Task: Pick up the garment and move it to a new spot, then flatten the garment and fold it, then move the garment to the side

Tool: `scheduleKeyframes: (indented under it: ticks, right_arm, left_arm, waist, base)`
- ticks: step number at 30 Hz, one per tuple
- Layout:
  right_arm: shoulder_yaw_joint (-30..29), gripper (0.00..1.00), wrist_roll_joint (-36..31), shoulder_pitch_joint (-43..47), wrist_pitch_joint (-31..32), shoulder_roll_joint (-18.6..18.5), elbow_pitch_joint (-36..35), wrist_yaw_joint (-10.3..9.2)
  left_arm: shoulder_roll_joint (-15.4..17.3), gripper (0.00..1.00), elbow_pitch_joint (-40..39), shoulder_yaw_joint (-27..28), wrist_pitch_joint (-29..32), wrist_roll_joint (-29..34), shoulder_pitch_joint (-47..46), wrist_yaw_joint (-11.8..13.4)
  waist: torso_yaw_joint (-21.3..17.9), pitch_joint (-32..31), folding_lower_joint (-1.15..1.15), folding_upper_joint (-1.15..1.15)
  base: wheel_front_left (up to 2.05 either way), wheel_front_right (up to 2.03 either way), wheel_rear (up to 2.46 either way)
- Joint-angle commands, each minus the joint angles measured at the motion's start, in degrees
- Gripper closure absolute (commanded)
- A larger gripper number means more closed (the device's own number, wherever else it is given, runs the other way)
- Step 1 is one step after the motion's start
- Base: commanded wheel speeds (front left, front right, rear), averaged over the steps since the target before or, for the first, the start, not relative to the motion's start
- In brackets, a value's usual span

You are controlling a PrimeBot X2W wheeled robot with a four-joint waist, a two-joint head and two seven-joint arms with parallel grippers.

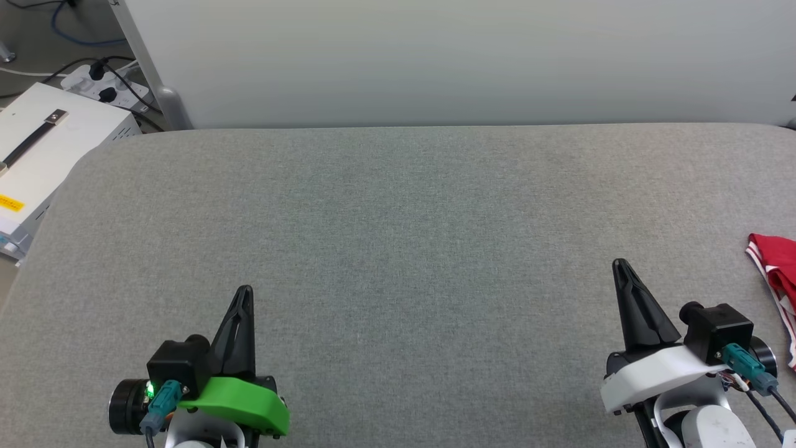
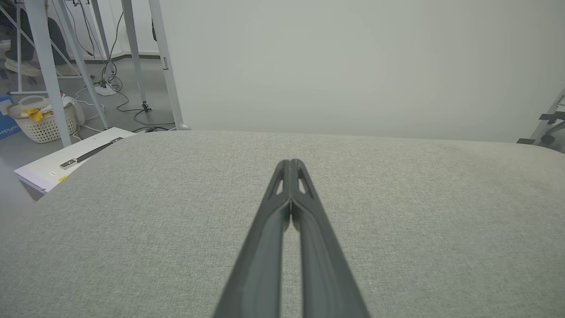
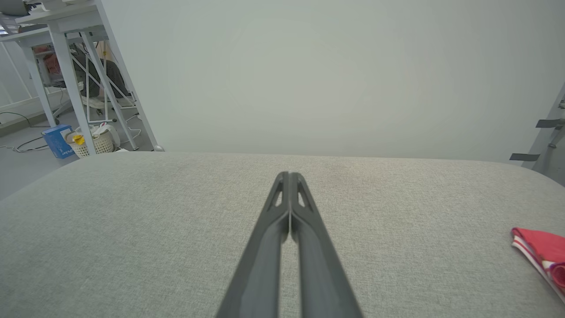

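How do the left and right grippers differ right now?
The left gripper has a green housing; the right gripper has a white one. The right gripper sits near the garment at the head view's right edge; the left gripper is far from it. Both are shut and hold nothing.

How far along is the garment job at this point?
Done: unclear. The garment lies at the right edge of the table, mostly cut off, so I cannot tell whether it is folded. In hand: nothing; the left gripper and right gripper are shut, empty, apart from it. Left: if unfolded, everything; if folded, likely nothing.
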Motion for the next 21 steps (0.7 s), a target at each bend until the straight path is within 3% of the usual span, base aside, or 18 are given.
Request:
scheduleKeyframes:
  ticks: [1,21]
  right_arm:
    - [-0.2,1.0,-0.7,0.8,0.4,0.0,-0.4,-0.01]
    - [-0.7,1.0,-2.4,1.1,2.6,0.0,-1.3,-0.02]
  left_arm:
    - [-0.3,1.0,-0.3,0.3,0.4,0.7,-0.4,0.5]
    - [-0.5,1.0,-0.9,0.5,2.7,2.6,-0.6,1.6]
  waist:
    - [0.0,0.0,0.0,0.21]
    - [0.2,-0.4,0.0,0.32]
  base:
    - [0.0,0.0,0.0]
    - [0.0,0.0,0.0]
